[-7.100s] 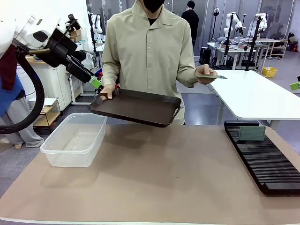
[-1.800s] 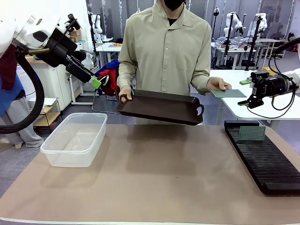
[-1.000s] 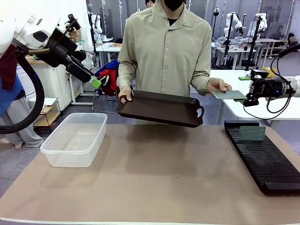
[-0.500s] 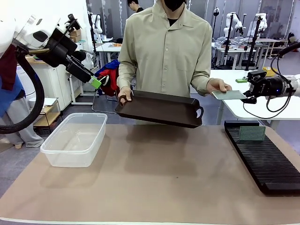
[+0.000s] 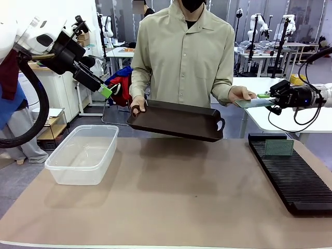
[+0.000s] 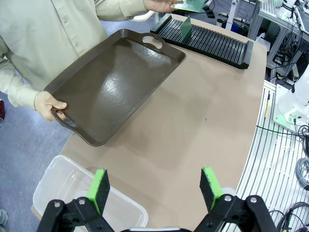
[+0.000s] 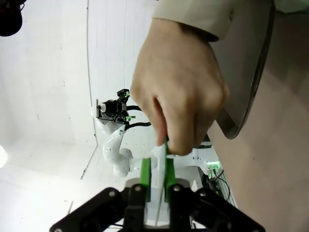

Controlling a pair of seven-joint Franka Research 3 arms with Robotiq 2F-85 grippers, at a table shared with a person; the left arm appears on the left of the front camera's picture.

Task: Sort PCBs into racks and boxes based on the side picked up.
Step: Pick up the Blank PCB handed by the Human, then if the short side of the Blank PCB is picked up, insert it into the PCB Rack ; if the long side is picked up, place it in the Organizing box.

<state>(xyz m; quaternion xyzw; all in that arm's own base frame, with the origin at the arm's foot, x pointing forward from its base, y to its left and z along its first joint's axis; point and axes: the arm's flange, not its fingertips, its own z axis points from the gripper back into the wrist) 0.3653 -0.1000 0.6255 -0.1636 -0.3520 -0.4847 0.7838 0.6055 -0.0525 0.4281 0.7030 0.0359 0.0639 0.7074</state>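
A person's hand [image 5: 239,94] holds out a flat green PCB [image 5: 252,102] over the far right of the table. My right gripper [image 5: 268,99] has come in from the right and is closing on that board's outer edge. In the right wrist view the PCB [image 7: 161,159] runs edge-on between the green pads [image 7: 145,178], with the hand [image 7: 178,92] pinching its far end. A second PCB [image 5: 278,148] stands upright in the black rack [image 5: 295,179]. My left gripper [image 5: 106,92] hangs open and holds nothing, high above the clear box [image 5: 83,153].
The person's other hand holds a dark brown tray [image 5: 176,120] above the table's far edge. The left wrist view looks down between open fingers [image 6: 99,188] onto this tray [image 6: 116,87], the rack [image 6: 212,43] and the box's corner [image 6: 63,186]. A white table [image 5: 290,111] stands behind the rack.
My right gripper's jaws are closing from wide open around the board in the person's hand, edging slightly left. The tray and my left arm have stayed put.
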